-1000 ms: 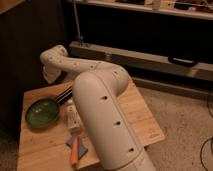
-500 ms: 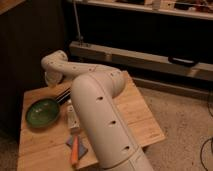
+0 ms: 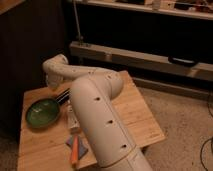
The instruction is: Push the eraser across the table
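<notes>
Eraser [image 3: 62,95] lies towards the back left of the table [image 3: 136,118], just beside the green bowl [image 3: 42,113]. At the end of the bent arm, the gripper [image 3: 52,83] hangs close behind it (open or closed, I cannot tell).

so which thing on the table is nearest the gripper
The black eraser, right beside the gripper at the table's far side; the green bowl and orange stick lie farther off.
</notes>
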`<state>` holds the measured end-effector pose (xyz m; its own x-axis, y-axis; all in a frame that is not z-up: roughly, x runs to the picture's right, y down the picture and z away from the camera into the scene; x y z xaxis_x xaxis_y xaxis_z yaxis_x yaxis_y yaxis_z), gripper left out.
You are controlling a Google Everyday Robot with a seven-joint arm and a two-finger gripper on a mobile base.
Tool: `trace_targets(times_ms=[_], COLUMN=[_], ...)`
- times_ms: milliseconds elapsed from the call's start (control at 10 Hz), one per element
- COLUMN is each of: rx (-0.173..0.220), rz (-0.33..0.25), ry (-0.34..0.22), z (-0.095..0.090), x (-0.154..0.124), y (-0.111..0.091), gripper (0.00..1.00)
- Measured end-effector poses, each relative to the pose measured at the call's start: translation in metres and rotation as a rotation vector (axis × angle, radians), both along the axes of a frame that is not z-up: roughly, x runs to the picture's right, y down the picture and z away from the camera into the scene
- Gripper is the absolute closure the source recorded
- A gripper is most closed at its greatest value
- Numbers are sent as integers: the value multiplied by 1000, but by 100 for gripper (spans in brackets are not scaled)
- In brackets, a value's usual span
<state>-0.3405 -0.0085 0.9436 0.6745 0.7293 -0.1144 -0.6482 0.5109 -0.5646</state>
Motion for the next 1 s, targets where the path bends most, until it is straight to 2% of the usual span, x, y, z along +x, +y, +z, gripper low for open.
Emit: trace_targets(times_ms=[200, 700, 1000], rx=[-15, -65, -91], rz=[10, 30, 37], ry=[41, 85, 101], z=[11, 28, 32], x=[3, 15, 39], y=[2, 9, 17], gripper=[100, 100, 100])
